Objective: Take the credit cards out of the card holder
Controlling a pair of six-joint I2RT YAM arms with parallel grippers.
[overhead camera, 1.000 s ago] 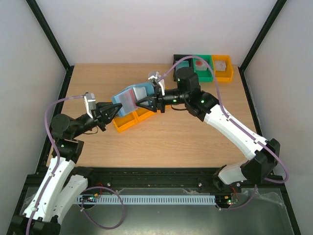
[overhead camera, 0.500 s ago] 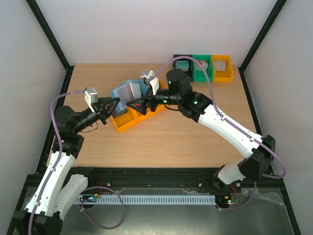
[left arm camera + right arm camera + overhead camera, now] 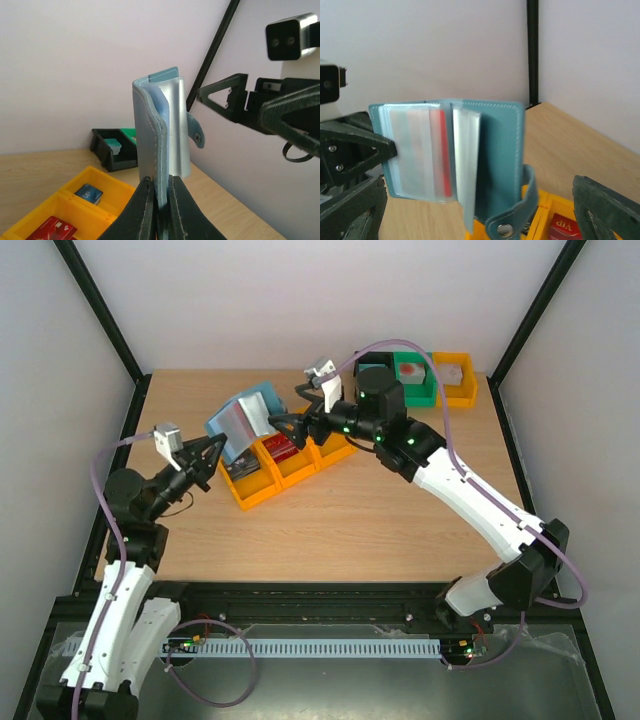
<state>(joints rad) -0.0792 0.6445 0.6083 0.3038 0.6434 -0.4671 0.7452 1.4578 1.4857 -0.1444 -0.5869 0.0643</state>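
**Q:** Where is the card holder, and what has it?

**A:** The blue card holder (image 3: 243, 420) is raised off the surface (image 3: 330, 530). In the overhead view it sits upper left of centre, over the left end of a yellow tray (image 3: 255, 498). The left fingers (image 3: 172, 205) are clenched on its left side edge. It stands upright, with its long axis vertical.

**Q:** And the right fingers?

**A:** The right fingers (image 3: 602, 207) are spread wide and grasp nothing. In the overhead view they sit just right of the holder, near it but not touching.

**Q:** Which way does the holder lie from them?

**A:** Straight ahead. In the right wrist view it fills the centre of the frame. It is open like a book, with its clear sleeves facing the camera. A sleeved red card (image 3: 441, 155) stands upright just left of centre. In the left wrist view, what looks like a blue card edge (image 3: 162, 75) shows at the holder's top.

**Q:** Are any credit cards out?

**A:** Three lie in the tray, in separate compartments: a loose black card, a loose red card (image 3: 283, 448) and a loose blue card (image 3: 89, 192).

**Q:** Which arm should move next?

**A:** Probably the right arm, since it is free and faces the open sleeves. I cannot tell which edge of the sleeve is open, so the direction to pull is uncertain.
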